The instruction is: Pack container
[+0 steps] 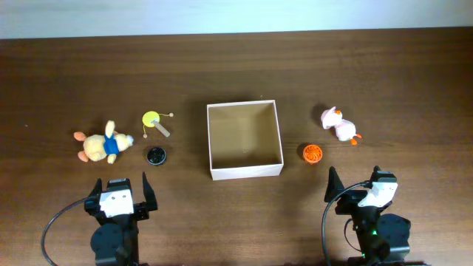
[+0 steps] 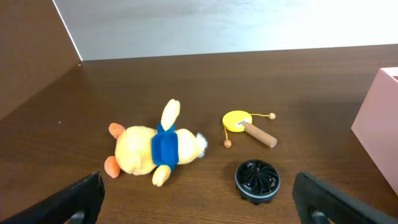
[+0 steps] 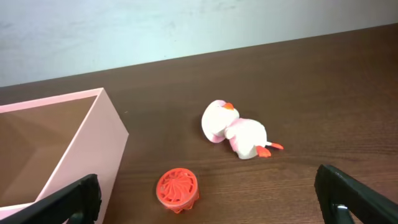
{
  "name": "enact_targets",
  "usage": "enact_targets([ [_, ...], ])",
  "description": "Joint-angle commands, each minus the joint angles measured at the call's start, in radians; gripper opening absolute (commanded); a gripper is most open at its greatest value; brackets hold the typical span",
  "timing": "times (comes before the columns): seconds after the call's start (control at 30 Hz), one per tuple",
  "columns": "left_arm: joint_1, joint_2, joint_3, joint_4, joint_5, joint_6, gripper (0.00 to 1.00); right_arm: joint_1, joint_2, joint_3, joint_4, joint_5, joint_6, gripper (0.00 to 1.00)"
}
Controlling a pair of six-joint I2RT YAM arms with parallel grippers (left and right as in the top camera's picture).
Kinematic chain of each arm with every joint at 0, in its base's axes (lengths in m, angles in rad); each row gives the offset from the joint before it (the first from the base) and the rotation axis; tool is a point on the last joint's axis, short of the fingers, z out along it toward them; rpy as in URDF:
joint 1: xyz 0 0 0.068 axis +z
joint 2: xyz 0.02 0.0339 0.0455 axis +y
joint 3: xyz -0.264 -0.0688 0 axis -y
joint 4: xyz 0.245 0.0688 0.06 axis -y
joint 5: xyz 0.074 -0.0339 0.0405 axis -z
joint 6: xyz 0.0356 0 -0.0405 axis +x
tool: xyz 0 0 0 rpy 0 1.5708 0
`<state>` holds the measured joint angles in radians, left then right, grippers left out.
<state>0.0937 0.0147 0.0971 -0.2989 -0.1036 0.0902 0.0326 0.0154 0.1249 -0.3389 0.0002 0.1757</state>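
The container, a square open box with white walls and a tan inside, stands empty at the table's middle. Its corner shows in the left wrist view and its wall in the right wrist view. Left of it lie a yellow plush in a blue shirt, a yellow toy drum and a black disc. To its right are a pink-white duck plush and an orange disc. My left gripper and right gripper stand open and empty near the front edge.
The dark wooden table runs back to a pale wall. Each arm's cable loops beside its base at the front edge.
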Motion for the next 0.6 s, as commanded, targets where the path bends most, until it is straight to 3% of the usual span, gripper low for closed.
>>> enact_targets([
  [0.0,0.001,-0.008,-0.005,0.002,0.011,0.016,0.99,0.006,-0.011,-0.013,-0.008,0.003,-0.011,0.98],
  [0.17,0.001,-0.008,-0.005,0.002,0.011,0.016,0.99,0.006,-0.011,-0.013,0.021,0.001,-0.01,0.99],
  [0.33,0.001,-0.008,-0.005,0.002,0.01,0.016,0.99,0.006,-0.004,0.014,-0.004,-0.183,-0.011,0.99],
  [0.57,0.001,-0.008,-0.005,0.002,0.01,0.016,0.99,0.006,0.169,0.258,-0.166,-0.193,-0.085,0.99],
])
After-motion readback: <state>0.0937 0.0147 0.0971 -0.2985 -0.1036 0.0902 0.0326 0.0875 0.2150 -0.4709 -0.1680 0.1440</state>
